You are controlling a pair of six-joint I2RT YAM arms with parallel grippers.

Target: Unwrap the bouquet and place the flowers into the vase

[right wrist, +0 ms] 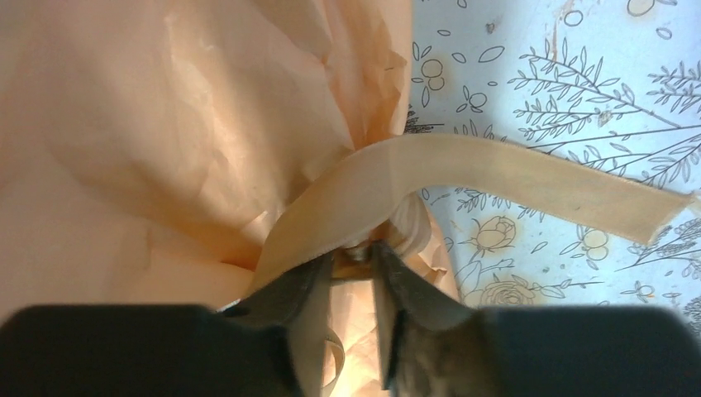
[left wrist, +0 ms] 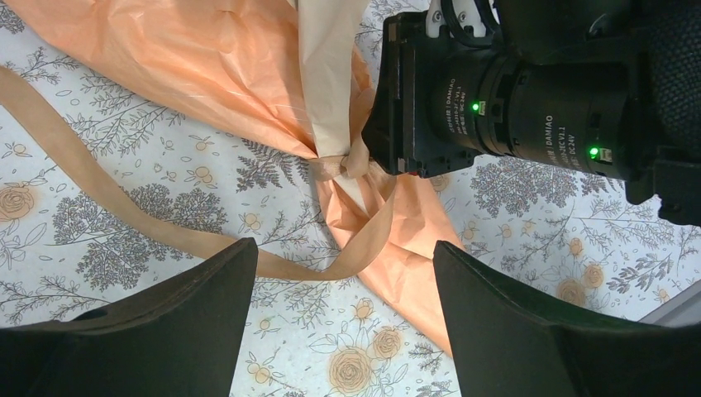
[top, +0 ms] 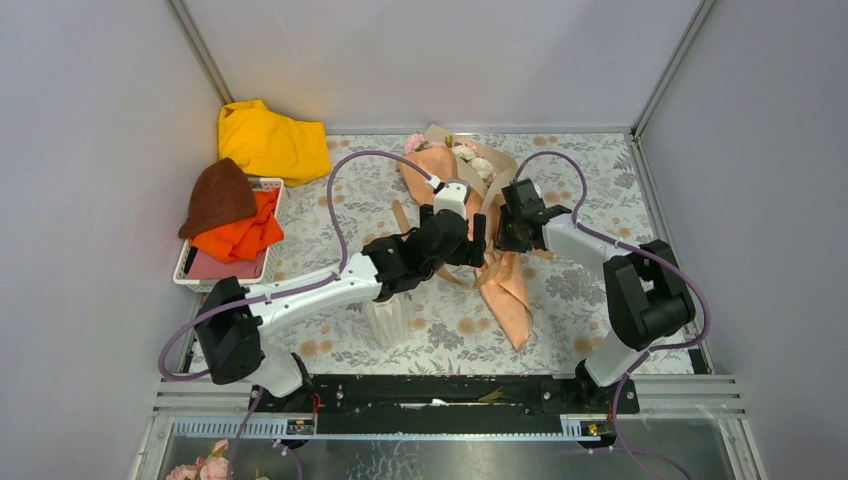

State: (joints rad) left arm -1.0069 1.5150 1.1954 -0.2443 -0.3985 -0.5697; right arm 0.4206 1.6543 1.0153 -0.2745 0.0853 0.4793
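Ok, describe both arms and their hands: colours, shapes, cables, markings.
The left arm and right arm have white links between black joint housings, each trailing a looping purple cable. The right wrist motor is a black cylinder printed DAMIAO, with green lights. The left hand and right hand each have two black wedge-shaped fingers.

End effector [right wrist: 354,271] astride tan ribbon knot [right wrist: 359,255]

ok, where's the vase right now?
Top view: the vase stands left of centre near the front edge, partly under the left arm, left of the bouquet's lower end.
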